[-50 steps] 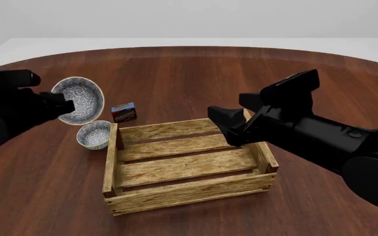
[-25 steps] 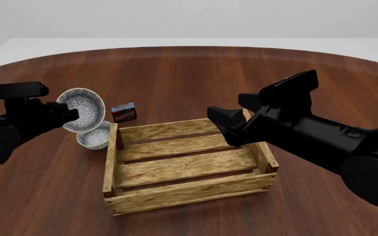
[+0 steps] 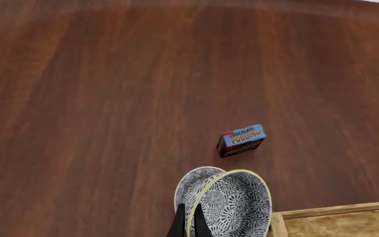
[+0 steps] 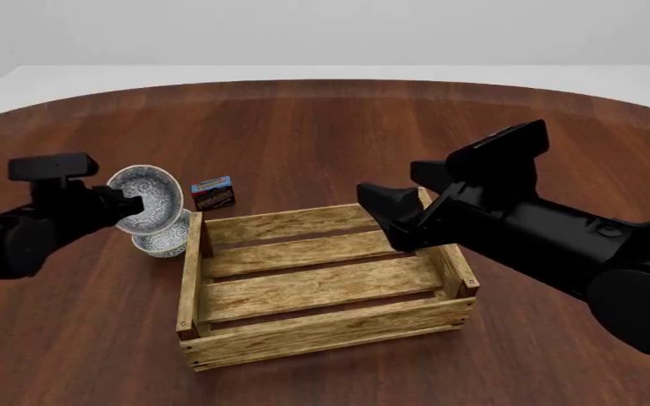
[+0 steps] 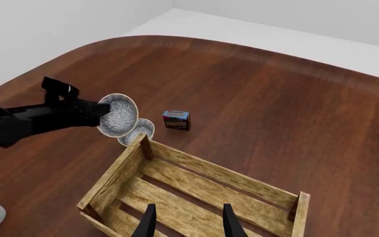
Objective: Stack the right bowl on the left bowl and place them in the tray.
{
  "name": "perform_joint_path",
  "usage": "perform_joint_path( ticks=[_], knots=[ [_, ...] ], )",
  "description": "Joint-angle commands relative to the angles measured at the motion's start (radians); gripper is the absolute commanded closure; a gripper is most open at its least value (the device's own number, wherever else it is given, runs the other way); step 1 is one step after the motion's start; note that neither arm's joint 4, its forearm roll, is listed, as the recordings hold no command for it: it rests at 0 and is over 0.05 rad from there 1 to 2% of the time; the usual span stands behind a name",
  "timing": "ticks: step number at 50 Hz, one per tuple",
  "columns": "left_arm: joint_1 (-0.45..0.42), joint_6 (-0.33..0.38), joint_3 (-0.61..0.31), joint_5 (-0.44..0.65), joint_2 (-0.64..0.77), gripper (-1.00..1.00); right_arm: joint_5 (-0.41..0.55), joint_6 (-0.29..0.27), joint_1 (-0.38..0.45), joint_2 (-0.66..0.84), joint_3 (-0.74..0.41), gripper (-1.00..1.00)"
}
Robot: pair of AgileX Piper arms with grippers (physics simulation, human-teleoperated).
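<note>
Two bowls sit almost one over the other at the left end of the tray, and the job now is to seat the upper one cleanly.

Nearest the camera, the tray lies on the table with its slatted floor bare. The right gripper hangs over that floor with its fingers spread and nothing between them, well apart from the bowls, so it does not crowd the stacking.

Just past the tray's left end post, the lower bowl rests upright on the table, close beside the tray wall. The left gripper pinches the rim of the held bowl, which is tilted steeply, its patterned inside facing toward the tray. In the left wrist view the fingertips clamp the near rim edge, and the lower bowl's rim peeks out behind the held one, so the two overlap but are not yet nested.

To do this well, I judge the wrist should roll the held bowl level before lowering, centre it over the lower bowl, and release only once the rims sit even; letting go while tilted risks it sliding off against the tray post.

Farther back, the small chocolate pudding box stands near the bowls but clear of them.
</note>
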Motion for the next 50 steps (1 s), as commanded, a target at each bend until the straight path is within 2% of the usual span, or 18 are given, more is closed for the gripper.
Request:
perform_joint_path(
  ticks=[1, 27, 50],
  knots=[
    [0.011, 0.007, -0.022, -0.039, 0.073, 1.0, 0.003, 0.001, -0.002, -0.004, -0.001, -1.0],
    [0.012, 0.0, -0.027, -0.092, 0.175, 1.0, 0.001, -0.001, 0.002, -0.004, 0.001, -1.0],
    [0.012, 0.012, -0.028, -0.098, 0.194, 1.0, 0.0, -0.004, 0.002, -0.002, 0.0, -1.0]
  ],
)
